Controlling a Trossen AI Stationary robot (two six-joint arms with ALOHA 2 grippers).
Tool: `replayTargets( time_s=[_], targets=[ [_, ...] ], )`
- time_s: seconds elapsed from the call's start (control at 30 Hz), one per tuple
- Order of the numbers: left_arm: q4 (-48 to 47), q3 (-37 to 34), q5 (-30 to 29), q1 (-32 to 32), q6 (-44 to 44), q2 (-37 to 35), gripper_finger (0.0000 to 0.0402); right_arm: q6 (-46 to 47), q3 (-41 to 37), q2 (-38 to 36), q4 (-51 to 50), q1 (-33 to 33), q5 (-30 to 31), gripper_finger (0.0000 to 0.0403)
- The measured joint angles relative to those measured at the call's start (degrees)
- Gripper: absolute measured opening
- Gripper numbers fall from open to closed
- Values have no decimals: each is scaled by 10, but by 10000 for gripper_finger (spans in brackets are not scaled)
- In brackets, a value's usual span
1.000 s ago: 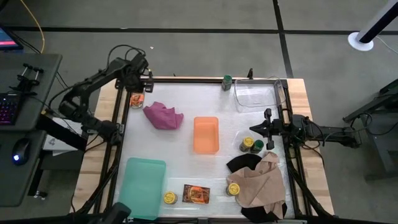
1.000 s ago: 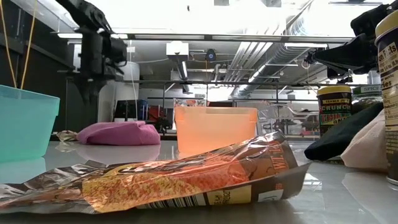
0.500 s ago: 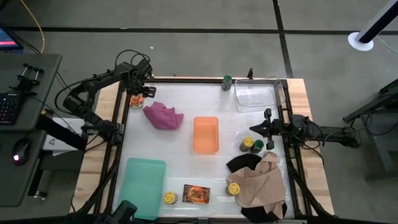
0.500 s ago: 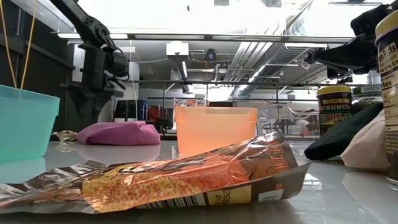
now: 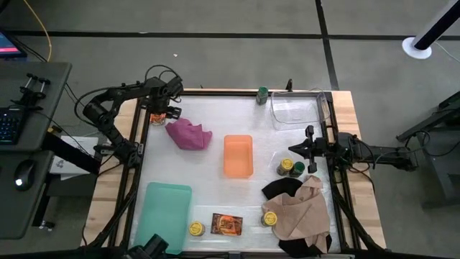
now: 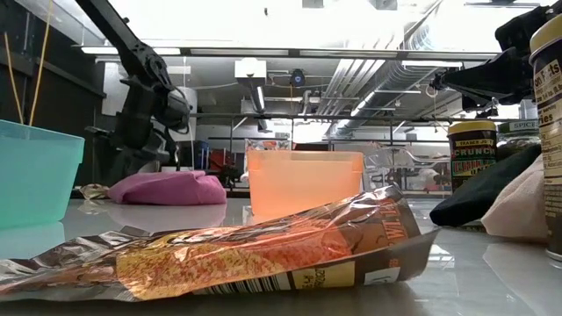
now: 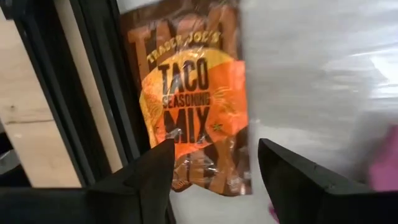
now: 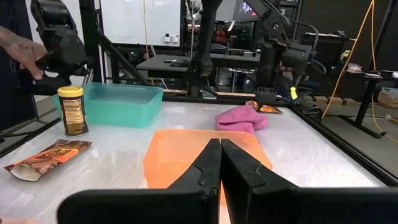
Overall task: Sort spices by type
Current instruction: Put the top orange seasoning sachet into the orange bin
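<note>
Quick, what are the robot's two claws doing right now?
Left gripper: open above the taco seasoning packet, holding nothing.
Right gripper: shut, empty, over the table's right side.

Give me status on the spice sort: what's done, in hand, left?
Done: nothing looks sorted; the orange bin, teal bin and clear bin show nothing inside. In hand: the left gripper, open, hangs over a taco packet at the far-left corner; nothing is gripped. The right gripper waits shut. Left: the other packet and the jars scattered on the table.
</note>
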Motion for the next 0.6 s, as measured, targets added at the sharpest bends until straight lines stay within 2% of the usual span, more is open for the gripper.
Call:
replayTargets(
  time_s=[0.17,0.43,0.53,0.6],
  targets=[
    [-10,0,-20,-7,-21,36,218,0,0,0,0,0,0,1],
    [-7,2,-9,-14,-29,64,213,0,0,0,0,0,0,1],
    [-6,2,-1,-14,-12,64,188,0,0,0,0,0,0,1],
    [-6,2,6,-14,-4,64,153,0,0,0,0,0,0,1]
  ],
)
